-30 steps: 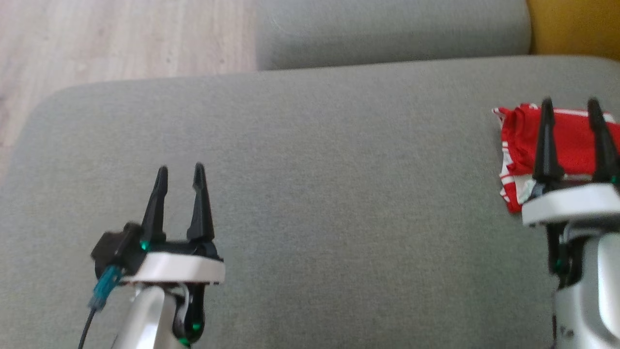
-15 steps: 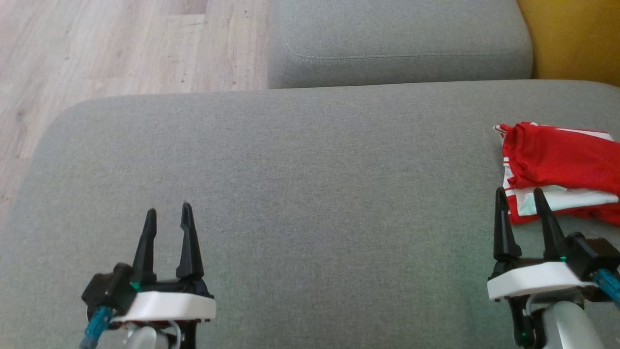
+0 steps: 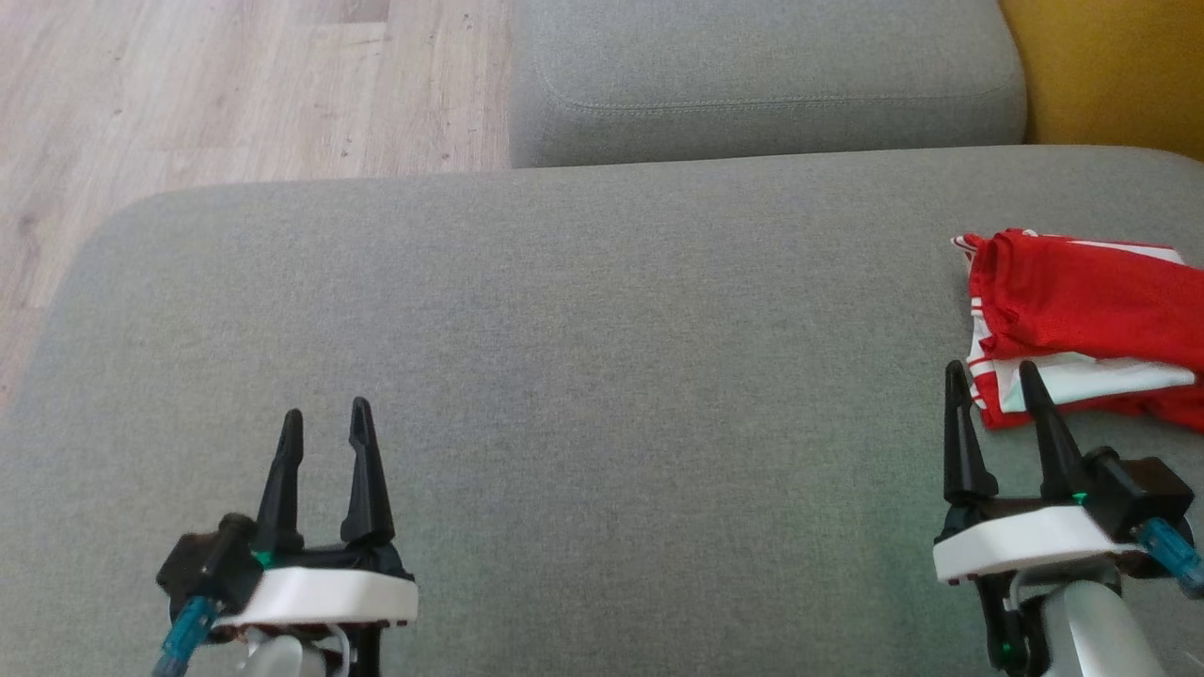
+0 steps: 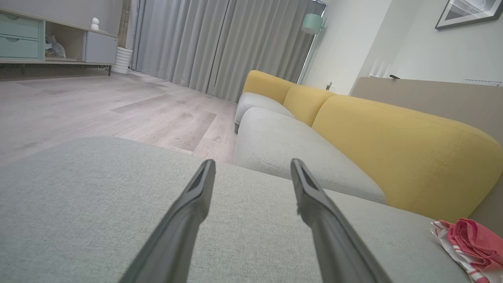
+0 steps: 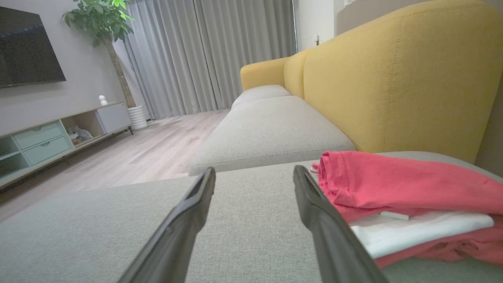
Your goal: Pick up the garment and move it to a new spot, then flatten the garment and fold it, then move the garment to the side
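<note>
Both my pincers hang wide and hold nothing above the grey seat (image 3: 602, 310): the left pincer (image 3: 326, 410) is low on my left, the right pincer (image 3: 991, 369) low on my right. The garment (image 3: 1082, 301) (red with white bands, folded into a bundle) lies at the seat's right end, just past my right fingertips. I cannot tell whether a tip brushes it. Beyond the seat sit a second cushion (image 3: 752, 85), the wood floor (image 3: 235, 85) to the left and a yellow backrest (image 3: 1110, 66) at the far right. My left wrist view takes in a teal lamp (image 4: 313, 22) and a framed picture (image 4: 467, 11), with the garment small at its lower right. My right wrist view takes in a TV (image 5: 27, 47) and a plant (image 5: 104, 19), and from close up the bundle's layers: red over white over red.
</note>
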{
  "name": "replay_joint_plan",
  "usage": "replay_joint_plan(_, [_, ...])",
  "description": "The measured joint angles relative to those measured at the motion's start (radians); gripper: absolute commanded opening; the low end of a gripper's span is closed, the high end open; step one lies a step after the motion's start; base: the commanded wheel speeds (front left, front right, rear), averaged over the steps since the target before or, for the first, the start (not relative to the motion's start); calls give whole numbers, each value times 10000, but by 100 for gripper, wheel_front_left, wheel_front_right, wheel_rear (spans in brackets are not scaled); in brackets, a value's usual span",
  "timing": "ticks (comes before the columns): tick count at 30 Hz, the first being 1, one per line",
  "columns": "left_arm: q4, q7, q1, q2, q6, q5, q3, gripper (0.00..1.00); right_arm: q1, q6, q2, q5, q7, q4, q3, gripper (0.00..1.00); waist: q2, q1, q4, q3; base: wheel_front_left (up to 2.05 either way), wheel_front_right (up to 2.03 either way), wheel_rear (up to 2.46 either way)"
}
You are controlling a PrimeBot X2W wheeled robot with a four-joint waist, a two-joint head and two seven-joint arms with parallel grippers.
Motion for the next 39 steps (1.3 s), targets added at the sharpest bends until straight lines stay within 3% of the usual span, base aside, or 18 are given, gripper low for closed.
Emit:
replay_joint_plan(11, [-119,0,-3,0,4,-384,42,100,-1,0,0,84,-25,-25,-40,100,0,0,-34,58,0,0,0])
replay_joint_plan(12, [-125,0,-4,0,17,-525,50,0,-1,0,0,84,-25,-25,-40,0,0,0,-37,69,0,0,0])
replay_joint_plan(19, [723,92,578,-15,33,-719,-10,0,632,0,35,226,96,807,-38,0,-1,0,-45,78,0,0,0])
replay_joint_plan(39, [654,658,582,-15,-25,-2546,272,0,568,0,38,2502,639,677,-163,0,-1,1,-96,86,0,0,0])
